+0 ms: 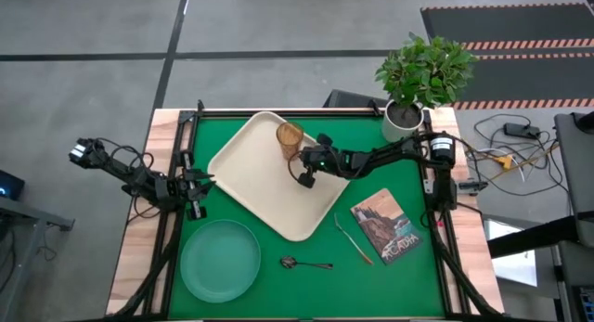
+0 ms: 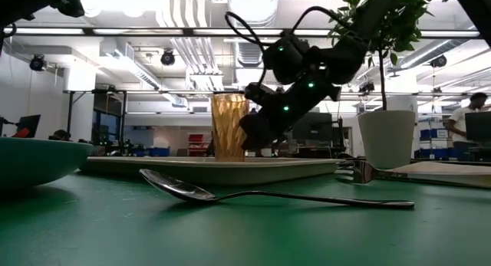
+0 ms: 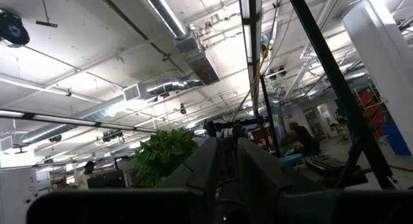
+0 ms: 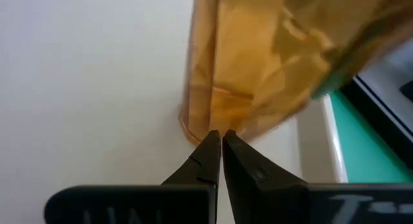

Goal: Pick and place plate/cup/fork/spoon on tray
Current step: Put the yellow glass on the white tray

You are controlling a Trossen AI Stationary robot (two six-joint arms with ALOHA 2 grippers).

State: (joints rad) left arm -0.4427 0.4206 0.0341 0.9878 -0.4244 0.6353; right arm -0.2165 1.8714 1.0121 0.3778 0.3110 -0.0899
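Nearest the table's front edge lie the round teal-green translucent plate (image 1: 220, 259) and the small dark metallic spoon (image 1: 305, 263), with the slim reddish-handled fork (image 1: 354, 240) just beyond. Farther back, on the large cream rectangular tray (image 1: 243, 173), the amber ribbed tumbler cup (image 1: 290, 138) stands upright. The right gripper (image 1: 305, 180) hovers beside it, jaws pressed together, empty. The left gripper (image 1: 197, 186) waits at the table's left edge, jaws narrow, holding nothing.
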